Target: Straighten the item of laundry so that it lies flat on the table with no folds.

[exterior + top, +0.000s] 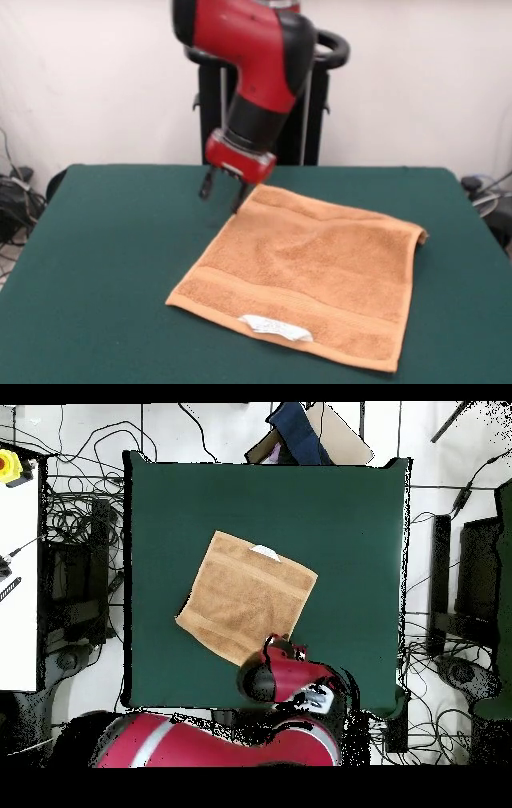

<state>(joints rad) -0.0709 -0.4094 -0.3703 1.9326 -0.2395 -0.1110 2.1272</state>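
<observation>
The orange-tan towel point(308, 276) lies spread on the green table point(104, 264), turned at an angle. Its white label point(276, 326) is on the near hem. The right corner point(419, 236) is slightly curled up. My gripper point(222, 194) hangs just above the table at the towel's far left corner, with its fingers apart and nothing between them. One finger point(238, 199) is at the towel's corner edge, the other is over bare table. In the overhead view the towel point(245, 596) lies left of the table's point(350, 524) centre, and the arm's red wrist point(285, 652) covers the gripper at the towel's lower corner.
The robot's black pedestal point(308, 120) stands behind the table's far edge. Cables and gear point(14, 196) lie on the floor at the left. In the overhead view, a dark blue thing point(300, 434) sits beyond the table's top edge.
</observation>
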